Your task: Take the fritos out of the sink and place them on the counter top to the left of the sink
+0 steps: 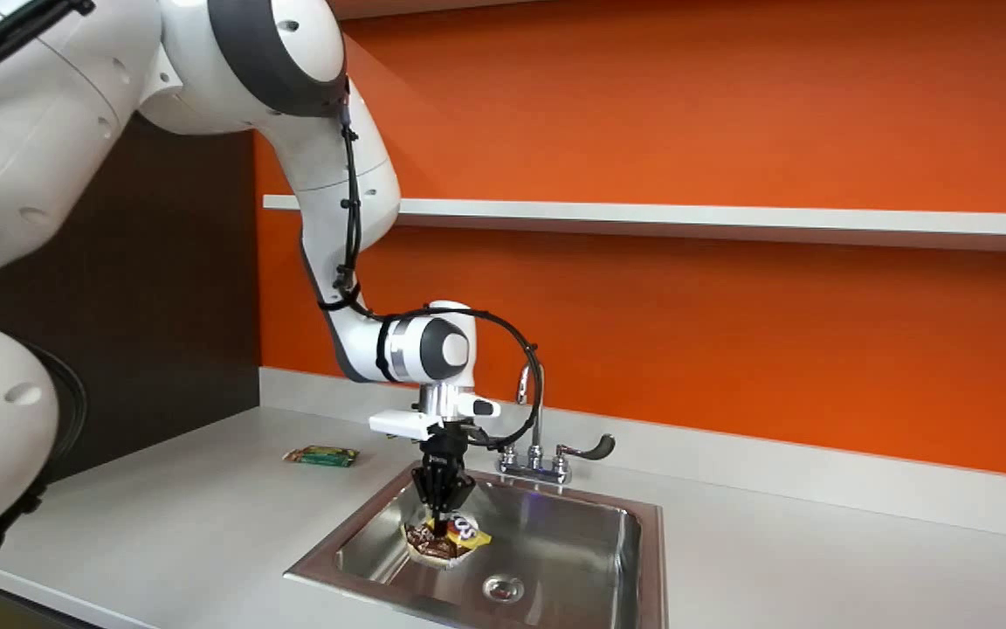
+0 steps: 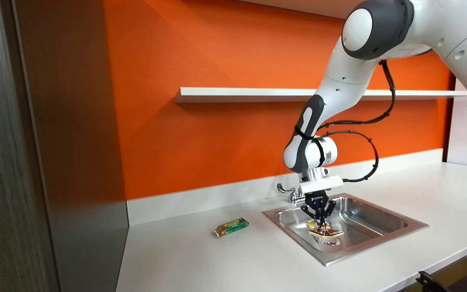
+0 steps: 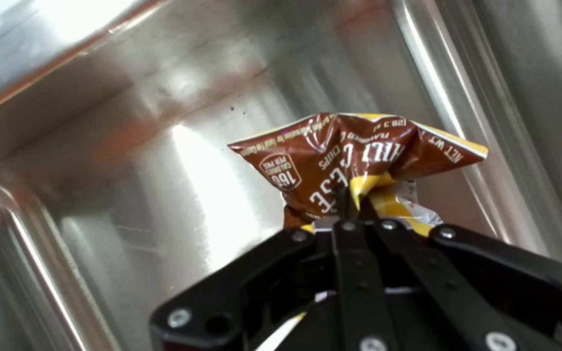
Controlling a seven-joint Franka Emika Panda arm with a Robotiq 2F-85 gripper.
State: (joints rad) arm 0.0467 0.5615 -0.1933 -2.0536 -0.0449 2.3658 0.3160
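The Fritos bag, brown and yellow with white print, is in the metal sink in both exterior views [image 1: 430,545] [image 2: 330,232]. It fills the middle of the wrist view [image 3: 305,165], crumpled where it is pinched. My gripper [image 3: 354,207] is shut on the bag's middle and points down into the sink, as both exterior views show [image 1: 440,528] [image 2: 322,223]. The fingertips are partly hidden in the folds. I cannot tell if the bag touches the sink floor. The sink [image 1: 568,535] is set in the white counter top [image 1: 197,515].
A green wrapped bar lies on the counter left of the sink in both exterior views [image 1: 321,455] [image 2: 232,227]. The faucet [image 1: 536,463] stands behind the sink, close to the gripper. A white shelf [image 1: 686,216] runs along the orange wall. A dark panel [image 2: 75,142] bounds the counter's left end.
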